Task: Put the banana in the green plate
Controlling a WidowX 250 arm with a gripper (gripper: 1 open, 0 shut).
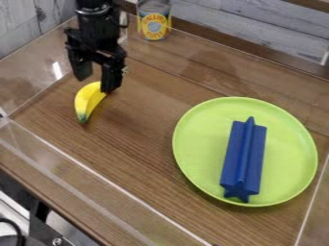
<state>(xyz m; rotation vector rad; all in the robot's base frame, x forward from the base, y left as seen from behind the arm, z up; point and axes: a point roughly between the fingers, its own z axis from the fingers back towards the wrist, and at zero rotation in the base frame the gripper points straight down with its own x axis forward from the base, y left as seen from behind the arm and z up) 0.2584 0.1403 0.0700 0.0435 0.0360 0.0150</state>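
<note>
The single camera view looks down across a wooden desk (154, 125) fenced by clear walls. The black gripper (96, 77) hangs pointing straight down with its jaws spread wide and nothing between them, directly over the upper end of the banana (88, 101), which lies flat on the wood at the left, well apart from the green plate (206, 135) on the right. That plate already carries a blue ridged block (241, 157) lying along its middle, so free room is left on its near-left portion. The step in hand looks like the descent for the grasp: it would go best if the jaws straddle the banana across its narrow width near the thick middle rather than at the tapered tip, come low enough that the pads meet the sides and not the curved top, and close only once the banana sits centred, since a rounded toy could squirt out sideways. Hard to judge from this angle is how much gap remains between fingertips and banana; the banana's upper end is partly covered by the gripper. A yellow-labelled jar (154, 26) at the back is almost fully in view.
</note>
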